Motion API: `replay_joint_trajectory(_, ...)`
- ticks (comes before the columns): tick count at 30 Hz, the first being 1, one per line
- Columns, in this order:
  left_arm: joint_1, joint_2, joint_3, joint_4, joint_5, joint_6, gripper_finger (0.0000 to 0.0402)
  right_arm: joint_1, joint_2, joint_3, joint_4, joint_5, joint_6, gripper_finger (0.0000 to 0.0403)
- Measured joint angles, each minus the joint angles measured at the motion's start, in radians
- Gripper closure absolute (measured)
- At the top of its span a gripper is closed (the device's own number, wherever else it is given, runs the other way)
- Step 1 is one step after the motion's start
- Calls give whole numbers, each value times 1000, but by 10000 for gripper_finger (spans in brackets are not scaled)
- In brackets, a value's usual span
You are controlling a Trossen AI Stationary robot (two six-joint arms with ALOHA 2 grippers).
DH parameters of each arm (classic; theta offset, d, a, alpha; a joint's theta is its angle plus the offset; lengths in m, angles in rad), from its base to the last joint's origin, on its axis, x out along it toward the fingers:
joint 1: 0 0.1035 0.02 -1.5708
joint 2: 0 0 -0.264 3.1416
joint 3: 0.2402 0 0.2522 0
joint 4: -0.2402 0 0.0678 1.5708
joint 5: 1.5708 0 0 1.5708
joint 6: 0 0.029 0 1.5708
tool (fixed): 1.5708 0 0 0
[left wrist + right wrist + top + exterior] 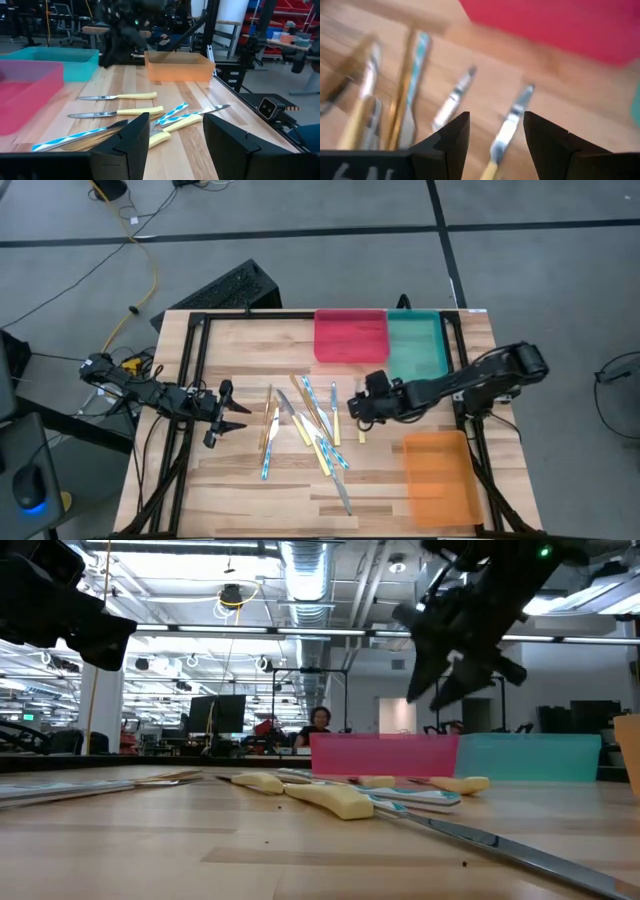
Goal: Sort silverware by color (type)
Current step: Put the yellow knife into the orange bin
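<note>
Looking across our table (pixel 240 490), we find the silverware (pixel 305 430) scattered loose at its middle. Our left gripper (pixel 232 416) waits beside it, fingers wide and empty. Our right gripper (pixel 357 406) hangs over the pile's other edge, likewise spread. Farther back stand red (pixel 350 337) and teal (pixel 417 345) trays.

No word, brand or sign can be read with certainty in any view; the only lettering is a few pale strokes, perhaps digits, on the dark body of the right gripper (pixel 495 131) at the edge of its own wrist view, cut off and too blurred to make out; the trays, the table and the silverware carry no visible print; signs in the room behind are too small to tell
</note>
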Motion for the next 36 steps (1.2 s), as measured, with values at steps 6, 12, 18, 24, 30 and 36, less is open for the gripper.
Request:
replay_joint_trajectory(6,0,0,0,0,-11,10,233,24,152,69,-93,-57,102,193)
replay_joint_trajectory(12,0,0,0,0,-13,9,233,55,263,121,-150,-56,164,193)
replay_joint_trajectory(18,0,0,0,0,-13,9,233,83,330,149,-227,-47,227,193)
replay_joint_trajectory(24,0,0,0,2,-34,16,233,111,340,150,-218,-46,263,193)
replay_joint_trajectory(30,0,0,0,6,-79,22,233,114,343,150,-219,-39,284,193)
replay_joint_trajectory(36,0,0,0,7,-79,21,233,117,403,155,-174,-26,330,193)
